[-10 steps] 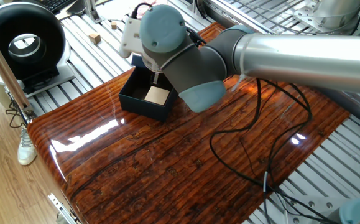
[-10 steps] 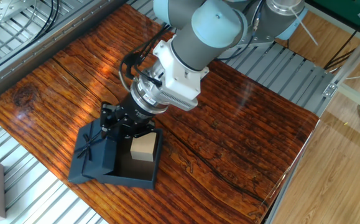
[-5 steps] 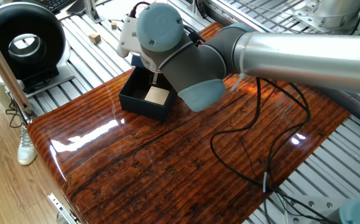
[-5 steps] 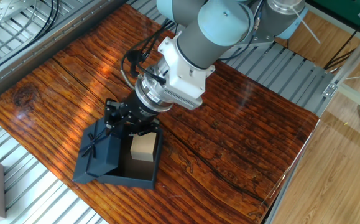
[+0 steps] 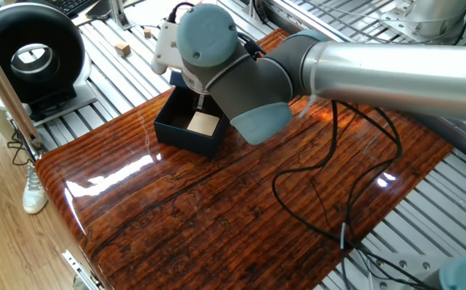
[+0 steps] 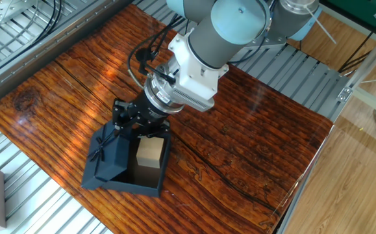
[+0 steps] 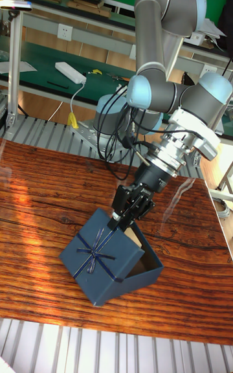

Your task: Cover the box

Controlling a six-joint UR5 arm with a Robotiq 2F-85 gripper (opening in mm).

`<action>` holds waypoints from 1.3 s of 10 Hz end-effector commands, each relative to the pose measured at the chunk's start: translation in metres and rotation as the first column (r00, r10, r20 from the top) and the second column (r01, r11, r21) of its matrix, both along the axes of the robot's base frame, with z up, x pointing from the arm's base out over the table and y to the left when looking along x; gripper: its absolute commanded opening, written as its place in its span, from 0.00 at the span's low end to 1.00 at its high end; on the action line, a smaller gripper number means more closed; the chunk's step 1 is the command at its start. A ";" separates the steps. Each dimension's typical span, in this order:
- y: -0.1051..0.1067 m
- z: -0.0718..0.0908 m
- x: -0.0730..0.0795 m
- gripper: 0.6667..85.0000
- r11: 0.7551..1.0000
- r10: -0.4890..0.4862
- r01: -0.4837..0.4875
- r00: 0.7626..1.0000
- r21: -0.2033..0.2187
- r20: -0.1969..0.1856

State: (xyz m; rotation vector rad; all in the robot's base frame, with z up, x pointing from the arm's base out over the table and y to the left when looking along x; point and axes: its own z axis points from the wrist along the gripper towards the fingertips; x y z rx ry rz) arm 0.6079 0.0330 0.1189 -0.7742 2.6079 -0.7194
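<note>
Glossy wooden table [image 6: 239,136], matt cardboard box [image 7: 139,282], ribbed metal frame [image 5: 450,217]

Navy box [image 6: 150,184], lid [image 7: 102,256] tilted, half-on

In one fixed view the pincer and lid [image 6: 108,156] are hidden by the arm [image 5: 241,80] (only the box [image 5: 186,133] shows); elsewhere the fingertip grip cannot be resolved.
</note>
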 end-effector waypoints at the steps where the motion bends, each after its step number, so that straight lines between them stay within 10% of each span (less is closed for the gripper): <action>1: -0.001 -0.002 -0.013 0.40 0.998 -0.053 0.054 0.998 0.024 -0.027; 5: -0.007 0.003 -0.008 0.38 0.999 -0.032 0.032 0.999 -0.017 -0.012; 9: -0.031 0.026 0.007 0.36 0.974 0.092 -0.093 0.996 -0.208 -0.016; 13: -0.038 0.040 0.021 0.35 0.944 0.159 -0.152 0.987 -0.293 -0.001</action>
